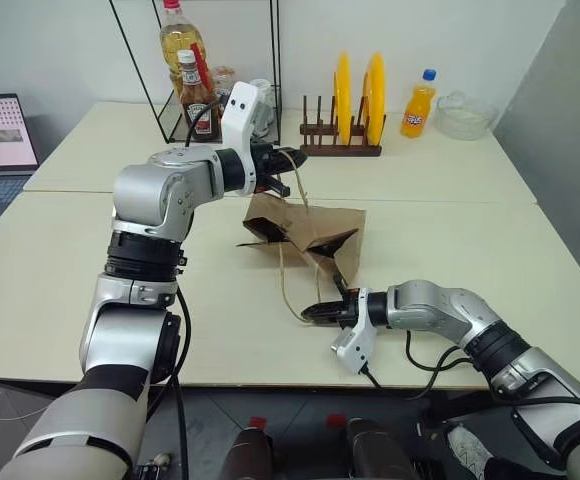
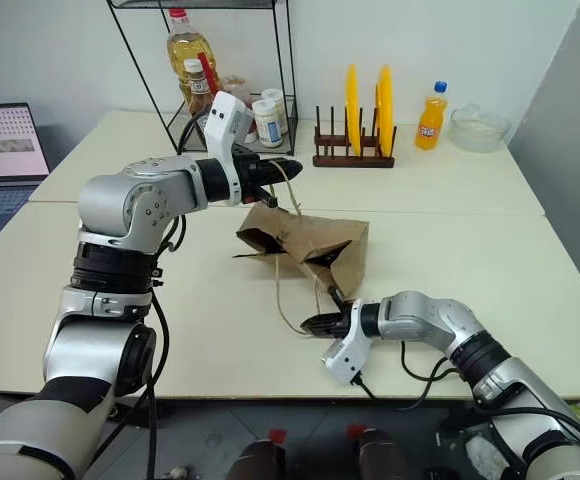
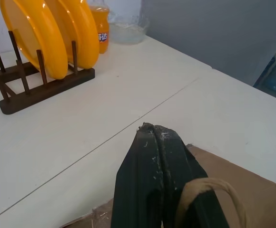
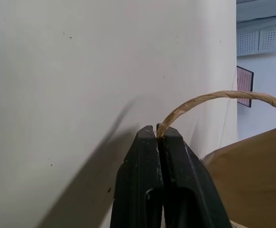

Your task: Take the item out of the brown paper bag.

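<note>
- Left eye view: the brown paper bag point(image 1: 310, 232) lies crumpled on the bench point(image 1: 60, 260), mouth facing the robot; the left gripper point(image 1: 282, 178) is closed on one string handle point(image 1: 298, 172), raised above the bag's far edge; the right gripper point(image 1: 312, 314) is closed on the other handle point(image 1: 285, 285), low and near the front edge; the cola bottle cannot be seen, so presumably it is inside the bag, though I cannot tell; a risk is that pulling the two handles further apart tears a string from the paper, or lifts the whole bag instead of opening it.
- Right eye view: the same scene; behind the bag stand a rack with yellow plates point(image 2: 365, 115), an orange soda bottle point(image 2: 431, 116) and a wire shelf of bottles point(image 2: 210, 70), all well apart from the bag; the dark opening shows more plainly here, yet nothing inside can be made out.
- Left wrist view: the fingers point(image 3: 147, 185) are pressed together with the handle loop beside them; this confirms the pinch, which the head views only suggest; if the string sits at the fingers' edge it could slip free.
- Right wrist view: the fingers point(image 4: 150, 190) are shut tight, the string emerging right at the tips; a shallow hold, so a tug may lose it; the bag's paper sits just beside.
</note>
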You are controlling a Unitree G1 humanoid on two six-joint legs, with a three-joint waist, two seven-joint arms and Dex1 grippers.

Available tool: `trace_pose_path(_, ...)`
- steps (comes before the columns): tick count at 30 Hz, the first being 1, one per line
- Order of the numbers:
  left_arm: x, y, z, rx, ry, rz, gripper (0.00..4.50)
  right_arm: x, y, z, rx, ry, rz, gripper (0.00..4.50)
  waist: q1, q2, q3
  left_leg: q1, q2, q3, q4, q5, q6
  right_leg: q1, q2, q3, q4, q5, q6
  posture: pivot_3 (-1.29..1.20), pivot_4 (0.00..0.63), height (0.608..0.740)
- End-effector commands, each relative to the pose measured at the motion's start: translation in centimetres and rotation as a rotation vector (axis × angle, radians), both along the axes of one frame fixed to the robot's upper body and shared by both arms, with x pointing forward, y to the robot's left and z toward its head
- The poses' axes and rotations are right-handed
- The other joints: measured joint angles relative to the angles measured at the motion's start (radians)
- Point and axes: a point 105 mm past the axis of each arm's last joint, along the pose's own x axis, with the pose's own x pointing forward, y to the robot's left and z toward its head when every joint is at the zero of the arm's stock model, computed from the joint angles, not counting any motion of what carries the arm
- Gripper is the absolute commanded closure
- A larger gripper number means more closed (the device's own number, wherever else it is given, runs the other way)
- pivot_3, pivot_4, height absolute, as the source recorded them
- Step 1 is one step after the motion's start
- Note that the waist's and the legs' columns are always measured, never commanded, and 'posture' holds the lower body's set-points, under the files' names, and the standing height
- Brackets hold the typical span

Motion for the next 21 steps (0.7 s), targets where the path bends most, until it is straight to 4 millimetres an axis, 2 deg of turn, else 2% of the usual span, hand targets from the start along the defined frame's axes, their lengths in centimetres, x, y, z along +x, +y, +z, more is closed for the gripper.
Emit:
trace_pose_path(1,-0.5,0.2,4.8,-0.074,-0.134,0.001,4.50,-2.2,-4.0,-7.3,-0.309,0.140,-0.015,4.46,0.000,0.000,0.000,0.000,0.000,0.000,0.000,0.000,0.000,0.000,0.000,0.000,0.000,0.000,0.000,0.00,0.150,0.740)
trace_pose_path(9,-0.3,0.2,5.9,-0.122,-0.144,0.006,4.50,-2.3,-4.0,-7.7,-0.309,0.143,-0.017,4.46,0.004,-0.005,-0.005,0.001,-0.001,0.000,0.000,0.000,0.000,0.003,-0.001,-0.001,-0.002,0.000,0.001,0.00,0.150,0.740)
trace_pose_path(15,-1.2,-0.2,3.8,-0.035,-0.153,-0.041,4.50,-1.5,-3.6,-6.7,-0.243,0.131,-0.060,4.46,0.003,-0.007,-0.006,0.002,-0.001,0.000,-0.001,0.000,0.000,0.003,-0.002,-0.001,-0.002,-0.001,0.001,0.00,0.150,0.740)
trace_pose_path(18,-1.6,-0.4,3.2,-0.031,-0.154,-0.058,4.50,-1.6,-3.7,-6.0,-0.192,0.166,-0.090,3.80,0.004,-0.007,-0.006,0.001,-0.001,0.000,-0.001,0.000,0.000,0.003,-0.002,-0.001,-0.002,0.000,0.001,0.00,0.150,0.740)
trace_pose_path(21,-2.0,-0.6,3.0,-0.039,-0.153,-0.071,4.50,-1.7,-4.2,-5.0,-0.129,0.198,-0.140,2.81,0.005,-0.006,-0.005,0.001,-0.002,0.000,-0.001,0.000,0.000,0.002,-0.003,0.000,-0.002,-0.001,0.001,0.00,0.150,0.740)
